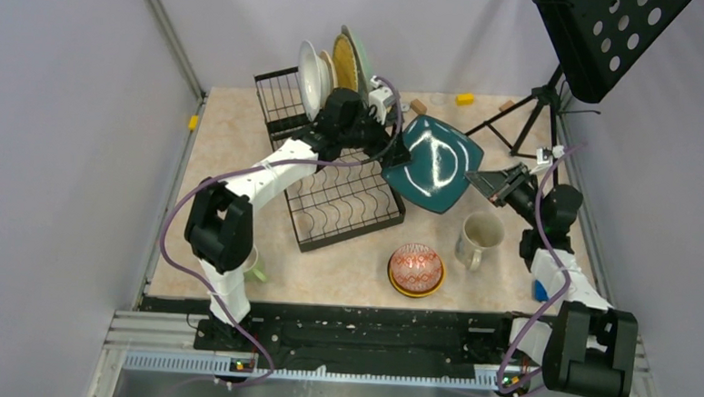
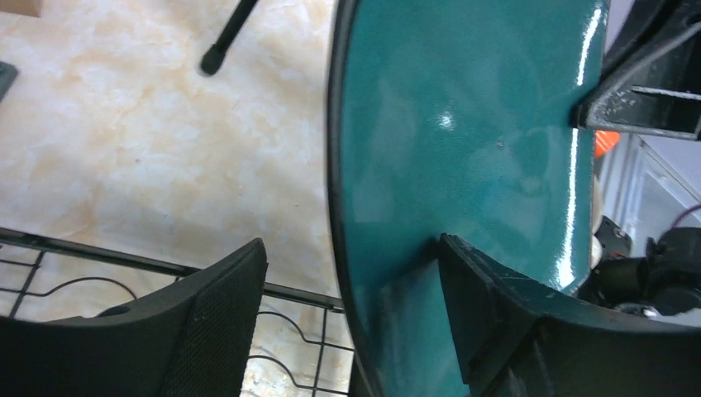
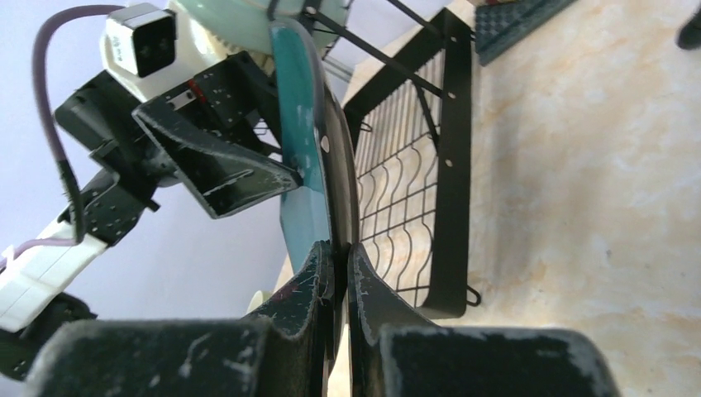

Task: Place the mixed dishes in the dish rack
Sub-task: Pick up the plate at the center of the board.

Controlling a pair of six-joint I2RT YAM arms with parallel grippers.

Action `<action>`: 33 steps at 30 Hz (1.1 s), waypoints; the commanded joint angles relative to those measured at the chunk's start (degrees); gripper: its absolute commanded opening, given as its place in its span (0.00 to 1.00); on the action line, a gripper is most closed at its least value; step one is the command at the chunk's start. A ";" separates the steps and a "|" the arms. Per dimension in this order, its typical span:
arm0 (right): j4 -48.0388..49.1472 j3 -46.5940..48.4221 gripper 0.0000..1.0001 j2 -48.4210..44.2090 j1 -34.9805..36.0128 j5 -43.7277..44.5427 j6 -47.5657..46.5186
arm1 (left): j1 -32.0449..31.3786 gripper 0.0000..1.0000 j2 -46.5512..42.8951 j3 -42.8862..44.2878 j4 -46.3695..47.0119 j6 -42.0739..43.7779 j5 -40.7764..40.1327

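Most likely a robotics lab test cell, not a real kitchen. Plain grey-lilac partition walls (image 1: 62, 101) box in a small marble-patterned table (image 1: 233, 147). A left arm (image 1: 268, 171) and a right arm (image 1: 555, 255) are bolted to a metal rail (image 1: 366, 374) at the table's near edge. A black tripod stand (image 1: 603, 34) rises near a dish rack (image 1: 348, 198).

Hidden or cropped

From above, the left arm (image 1: 258, 180) covers most of a green mug (image 1: 256, 266). The right arm (image 1: 564, 275) hides all but a corner of something blue (image 1: 540, 288). Under the red bowl (image 1: 416, 266), only the yellow bowl (image 1: 416, 294) rim shows. The stand (image 1: 603, 30) runs off the top edge. In the left wrist view, the teal plate (image 2: 463, 124) is cut off top and bottom.
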 commanded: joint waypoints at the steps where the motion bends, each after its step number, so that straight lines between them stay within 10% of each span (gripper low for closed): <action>1: 19.51 1.45 0.00 0.84 -0.28 -4.77 7.43 | 0.11 0.73 -1.02 1.83 3.81 -0.76 5.73; 16: 16.10 2.12 0.00 1.98 -0.28 -4.68 4.69 | 0.07 0.00 -4.96 -0.21 8.72 -5.26 9.86; 25: 15.44 2.47 0.00 1.38 -0.28 -4.21 5.53 | 0.07 0.00 -8.01 -1.70 10.04 -6.85 11.76; 33: 18.39 2.54 0.28 1.74 -0.11 -4.85 8.14 | 0.14 0.00 -9.33 -1.63 11.32 -8.72 15.16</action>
